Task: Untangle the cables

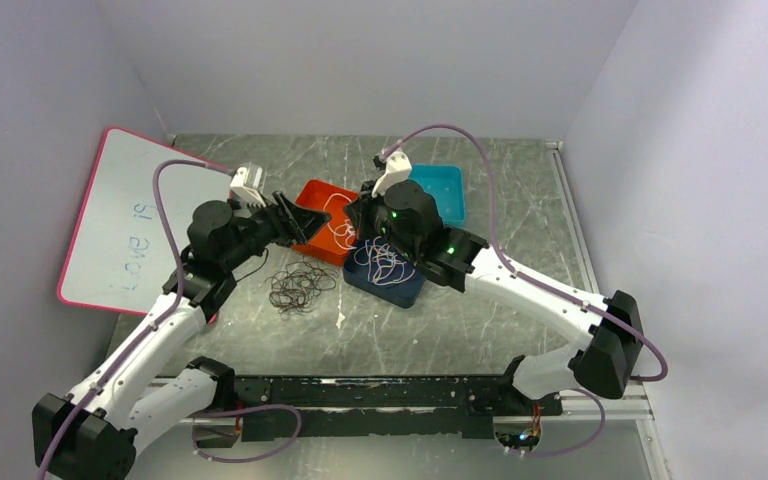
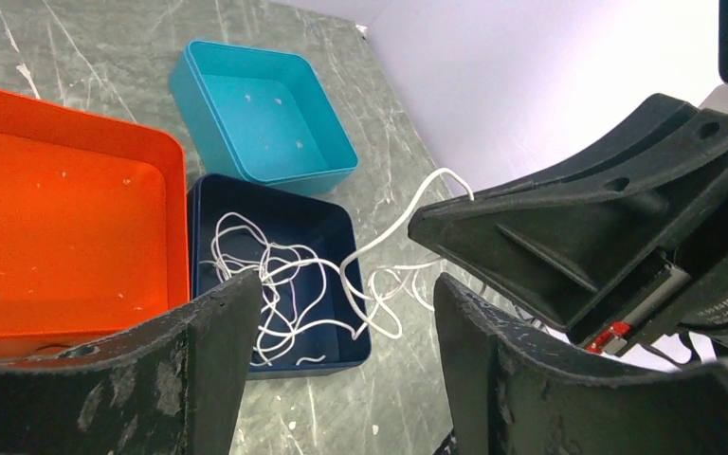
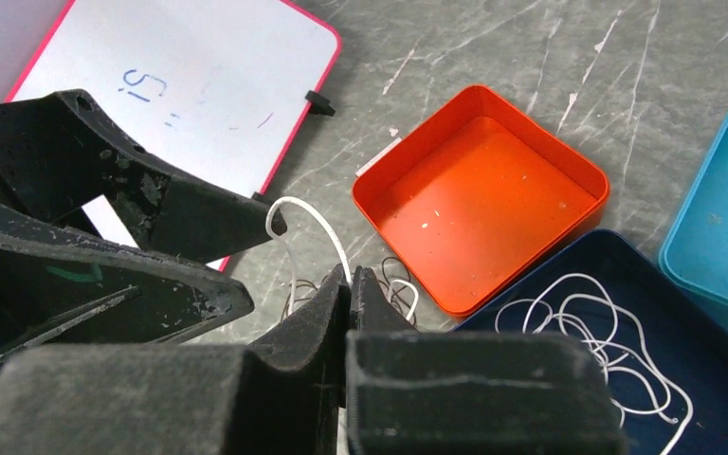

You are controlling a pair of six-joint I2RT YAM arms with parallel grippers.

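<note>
The white cable (image 1: 388,262) lies in loose loops in the navy tray (image 1: 412,291), and one strand runs up out of it over the tray's rim. My right gripper (image 3: 349,277) is shut on that strand and holds it above the orange tray (image 3: 479,204). In the top view it (image 1: 358,213) hangs over the orange tray. My left gripper (image 2: 341,318) is open and empty, close to the right one and above the orange tray. The black cables (image 1: 300,288) lie in a pile on the table in front of the orange tray.
A teal tray (image 1: 445,187) stands behind the navy one and holds nothing. A pink-edged whiteboard (image 1: 130,220) lies at the left. The two grippers are very close together over the trays. Walls close in the table at the back and sides.
</note>
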